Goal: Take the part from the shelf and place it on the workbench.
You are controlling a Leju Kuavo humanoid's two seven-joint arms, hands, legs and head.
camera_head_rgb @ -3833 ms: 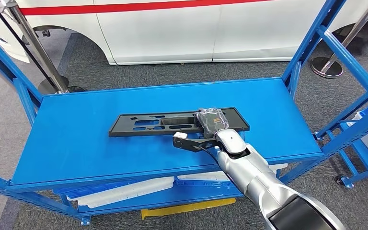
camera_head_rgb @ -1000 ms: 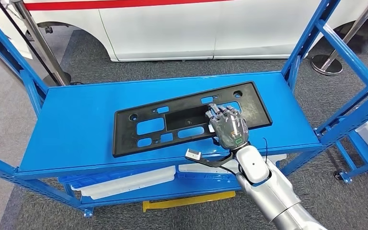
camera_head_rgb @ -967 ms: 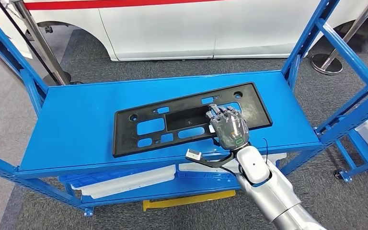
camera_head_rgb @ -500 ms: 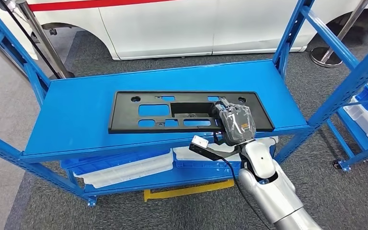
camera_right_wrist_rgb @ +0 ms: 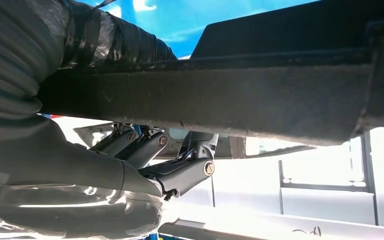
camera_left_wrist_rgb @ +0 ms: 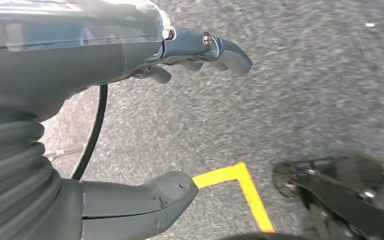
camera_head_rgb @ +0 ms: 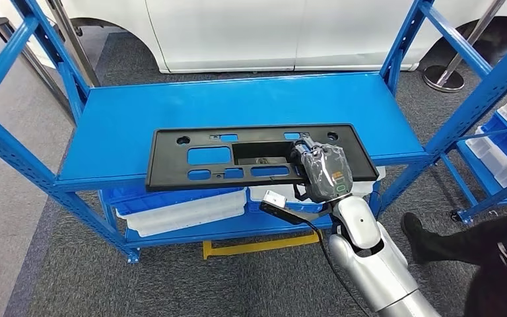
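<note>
Part (camera_head_rgb: pixel 237 157), a long black plate with cut-outs, now hangs past the front edge of the blue shelf (camera_head_rgb: pixel 138 112); half a second ago it was already held above the deck, so the lift-off seems under way. The right hand (camera_head_rgb: pixel 323 170) holds its right end, fingers (camera_right_wrist_rgb: pixel 180 172) over the plate's top and thumb underneath. The left hand (camera_left_wrist_rgb: pixel 130 115) hangs over grey carpet, fingers spread and holding nothing. White trays (camera_head_rgb: pixel 185 214) sit on the lower level just beneath the plate. The shelf's blue uprights (camera_head_rgb: pixel 465 112) flank the way out, and a person's dark boot (camera_head_rgb: pixel 429 244) stands near the right arm. The counter is not visible.
</note>
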